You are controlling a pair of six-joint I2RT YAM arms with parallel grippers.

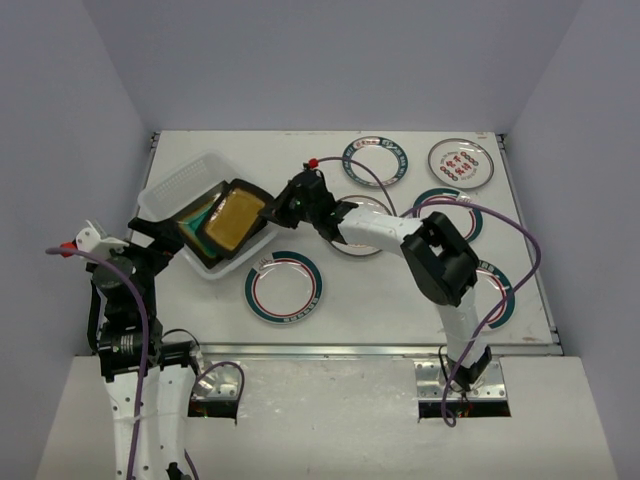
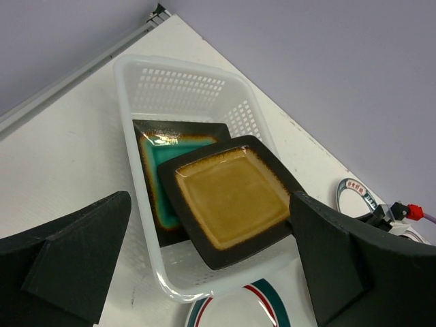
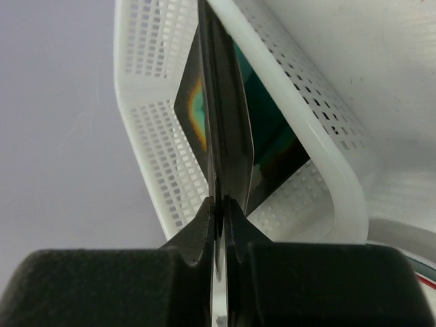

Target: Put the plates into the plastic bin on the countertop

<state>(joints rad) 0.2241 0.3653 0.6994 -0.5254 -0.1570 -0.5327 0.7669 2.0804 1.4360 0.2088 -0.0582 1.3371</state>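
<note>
Amber plate [image 2: 235, 201] is pinched by its rim in the right hand [image 3: 219, 204].

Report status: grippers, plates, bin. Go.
Right gripper shut on amber plate edge, plate tilted over teal plate in plastic bin. Left gripper open, empty, beside bin. Six round plates on countertop. Nothing blocking.

We see bright, even, diffuse light from overhead. The white countertop [image 1: 370, 310] is close to washed out, and shadows on it are faint and soft-edged. Glare streaks the far rim of the glossy amber plate [image 2: 231, 197]. In the right wrist view the near black fingers [image 3: 195, 235] are blurred and featureless, while the bin [image 3: 327, 157] mesh beyond stays sharp.
</note>
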